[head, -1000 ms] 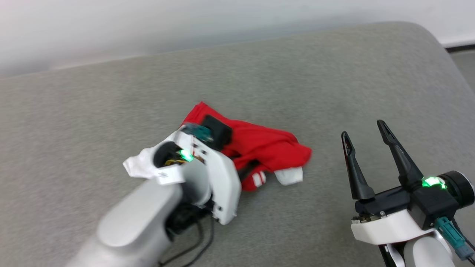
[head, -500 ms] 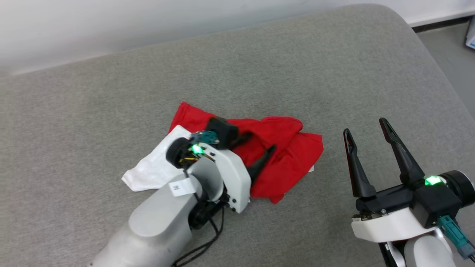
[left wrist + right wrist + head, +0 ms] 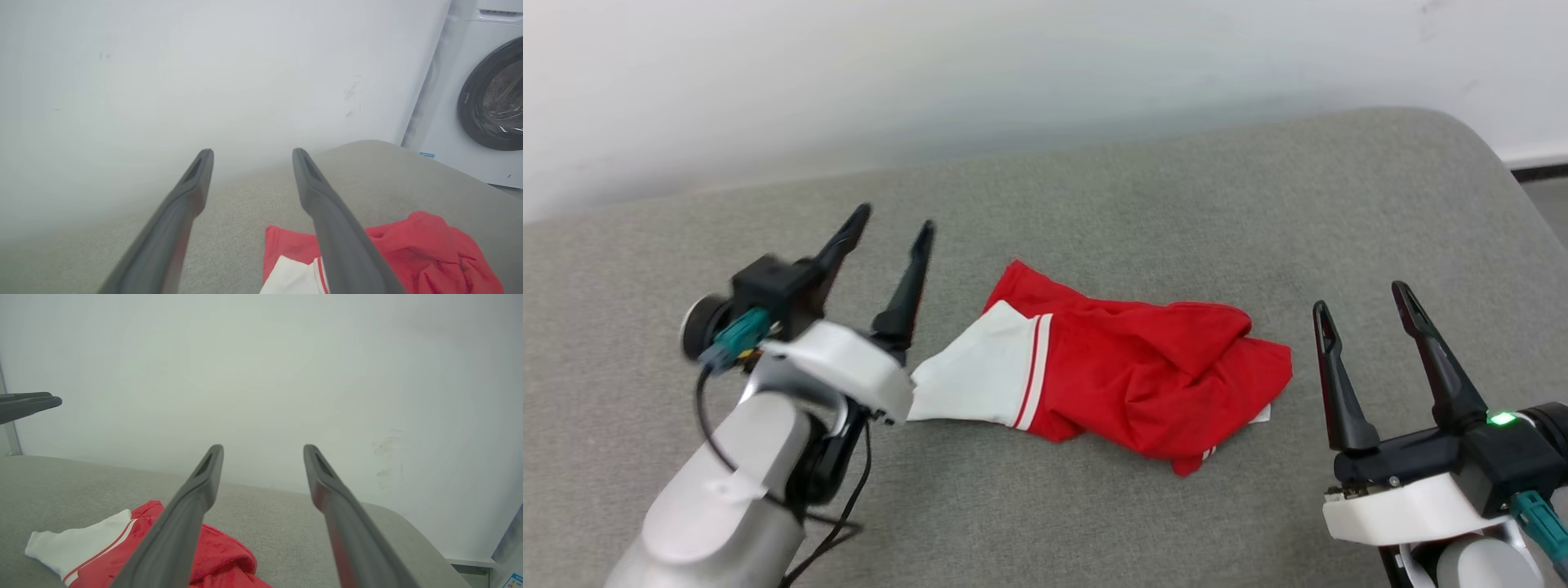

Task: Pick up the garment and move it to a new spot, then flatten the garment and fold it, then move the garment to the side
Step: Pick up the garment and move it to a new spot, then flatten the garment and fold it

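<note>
The garment [image 3: 1143, 367] lies crumpled on the grey padded surface [image 3: 1094, 196], a red heap with one white sleeve and red-and-white stripe trim stretched out to the left. The left wrist view catches its red folds [image 3: 429, 249] low on the right, and the right wrist view has the garment [image 3: 122, 547] at the lower left. My left gripper [image 3: 890, 224] is open and empty, raised to the left of the sleeve and apart from it. To the right of the heap my right gripper [image 3: 1360, 298] stands open and empty.
A white wall [image 3: 1013, 73] runs behind the surface. A white washing machine [image 3: 486, 94] with a dark round door stands past the surface's right end. The surface's rounded right edge [image 3: 1503, 171] drops to the floor.
My left gripper has opened, let go of the garment and pulled back up and to the left. The garment now lies spread wider with its white sleeve out. The head view has shifted.
</note>
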Robot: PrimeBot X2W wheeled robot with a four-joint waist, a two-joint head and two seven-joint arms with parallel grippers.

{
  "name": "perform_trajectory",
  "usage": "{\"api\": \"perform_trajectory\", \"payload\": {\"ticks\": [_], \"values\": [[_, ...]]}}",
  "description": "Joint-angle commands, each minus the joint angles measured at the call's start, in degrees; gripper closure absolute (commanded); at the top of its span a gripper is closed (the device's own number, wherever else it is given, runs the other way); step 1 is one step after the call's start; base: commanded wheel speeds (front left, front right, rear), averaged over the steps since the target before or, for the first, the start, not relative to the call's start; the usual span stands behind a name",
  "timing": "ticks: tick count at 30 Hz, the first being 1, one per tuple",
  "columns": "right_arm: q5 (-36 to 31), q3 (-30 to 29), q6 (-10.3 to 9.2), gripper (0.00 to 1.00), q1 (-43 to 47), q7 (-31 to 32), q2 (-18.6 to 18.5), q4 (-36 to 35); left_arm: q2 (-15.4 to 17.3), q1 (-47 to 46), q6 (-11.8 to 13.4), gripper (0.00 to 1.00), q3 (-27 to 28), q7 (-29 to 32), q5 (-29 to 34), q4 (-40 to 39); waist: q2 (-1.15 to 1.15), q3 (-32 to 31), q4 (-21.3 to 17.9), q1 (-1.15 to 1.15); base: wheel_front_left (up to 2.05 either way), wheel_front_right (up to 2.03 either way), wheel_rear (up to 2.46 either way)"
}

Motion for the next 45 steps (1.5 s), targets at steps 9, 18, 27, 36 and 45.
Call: {"api": "perform_trajectory", "payload": {"ticks": [9,18,27,36,45], "values": [[-0.2,-0.5,-0.04,0.00,2.9,-0.1,-0.1,-0.8,-0.5,21.2,4.6,0.00,15.8,-0.4,6.4,-17.2,0.00,-4.4,2.7,0.00,0.00,0.00,0.00],[0.0,0.1,-0.04,0.00,3.9,-0.1,0.0,-1.1,-6.4,34.2,1.8,0.00,22.2,-0.4,15.1,-22.1,0.00,-5.2,2.7,0.00,0.00,0.00,0.00],[-0.3,0.1,-0.04,0.00,4.7,-0.1,0.1,-1.4,-10.6,35.2,-1.5,0.00,22.9,-0.4,19.7,-19.7,0.00,-5.2,3.4,0.00,0.00,0.00,0.00],[-0.3,1.2,-0.04,0.00,3.2,-0.1,0.2,-1.5,-7.6,27.5,-6.3,0.00,19.7,11.7,18.8,-14.2,0.00,-2.3,3.5,0.00,0.00,0.00,0.00],[0.5,3.2,-0.04,0.00,0.1,-0.1,0.4,-1.2,-2.3,12.8,-9.5,0.00,17.9,44.2,5.9,-11.2,0.00,2.7,1.2,0.00,0.00,0.00,0.00]]}}
